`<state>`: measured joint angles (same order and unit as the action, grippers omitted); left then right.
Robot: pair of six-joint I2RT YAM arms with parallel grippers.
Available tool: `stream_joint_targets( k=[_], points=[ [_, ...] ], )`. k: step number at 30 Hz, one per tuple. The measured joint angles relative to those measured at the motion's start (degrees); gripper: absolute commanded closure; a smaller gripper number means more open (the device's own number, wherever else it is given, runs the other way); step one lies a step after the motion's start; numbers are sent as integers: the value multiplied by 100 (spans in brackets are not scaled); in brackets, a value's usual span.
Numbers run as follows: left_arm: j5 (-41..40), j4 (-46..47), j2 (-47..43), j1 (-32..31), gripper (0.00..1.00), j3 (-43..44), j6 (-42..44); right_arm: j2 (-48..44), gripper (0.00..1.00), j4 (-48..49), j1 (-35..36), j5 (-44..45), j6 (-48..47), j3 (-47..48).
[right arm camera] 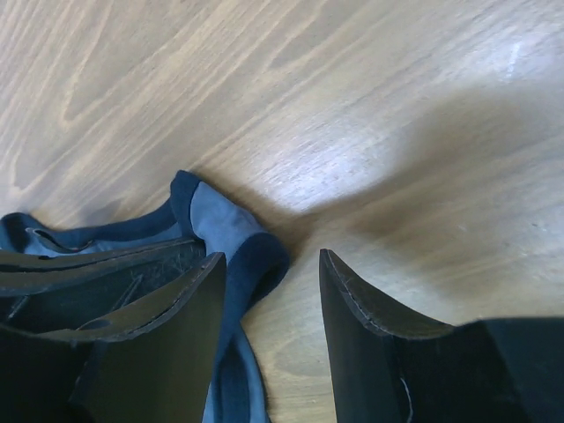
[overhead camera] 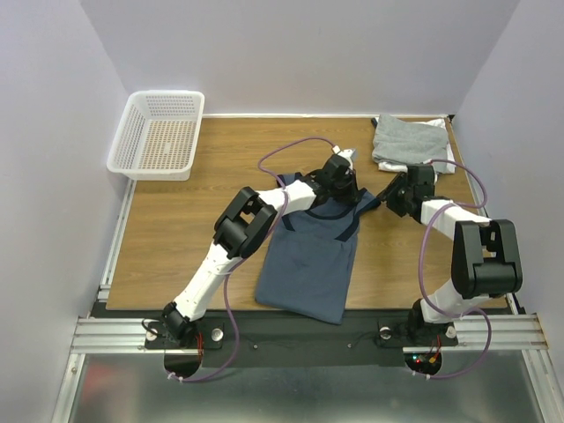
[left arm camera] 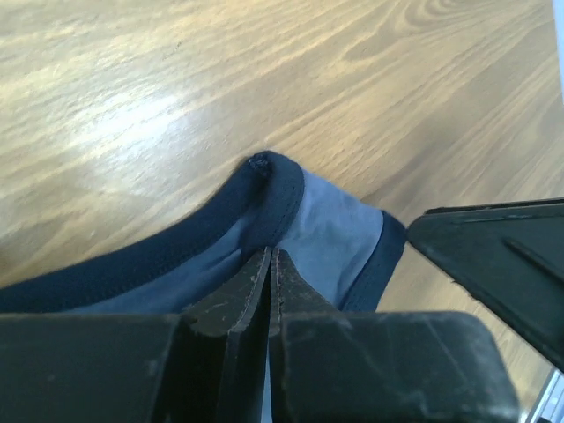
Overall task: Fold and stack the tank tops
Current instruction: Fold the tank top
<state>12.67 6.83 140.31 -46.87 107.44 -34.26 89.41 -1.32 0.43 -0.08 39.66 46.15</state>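
Note:
The navy blue tank top (overhead camera: 308, 264) lies flat in the middle of the table, with its straps towards the back. My left gripper (overhead camera: 341, 179) is shut on one shoulder strap; in the left wrist view the closed fingertips (left arm camera: 269, 257) pinch the blue strap with dark trim (left arm camera: 317, 220). My right gripper (overhead camera: 389, 199) sits low at the same strap and is open. In the right wrist view (right arm camera: 273, 258) the strap end (right arm camera: 216, 218) lies just inside the left finger. A folded light grey tank top (overhead camera: 408, 139) lies on a white one at the back right.
A white plastic mesh basket (overhead camera: 159, 134) stands at the back left. The wooden table (overhead camera: 176, 229) ends at grey walls on the left, back and right. The right gripper's body (left arm camera: 493, 264) shows close beside my left gripper.

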Motion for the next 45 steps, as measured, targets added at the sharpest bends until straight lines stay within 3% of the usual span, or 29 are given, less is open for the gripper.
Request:
stream_joint_targets(
  k=[4, 13, 17, 36, 45],
  points=[
    [-61, -35, 26, -4, 85, 96, 2, 103, 54, 216, 0, -101, 50, -13],
    [-68, -66, 68, -4, 86, 157, -4, 393, 86, 409, 0, -247, 133, -4],
    [-66, -61, 122, -4, 86, 232, -4, 417, 93, 444, 0, -319, 155, 44],
    [-46, -39, 138, -4, 87, 251, 0, 890, 94, 289, 367, -387, 369, 1191],
    [-98, 85, 138, -37, 76, 203, 28, 1178, 94, 173, 568, -140, 369, 1357]
  ],
)
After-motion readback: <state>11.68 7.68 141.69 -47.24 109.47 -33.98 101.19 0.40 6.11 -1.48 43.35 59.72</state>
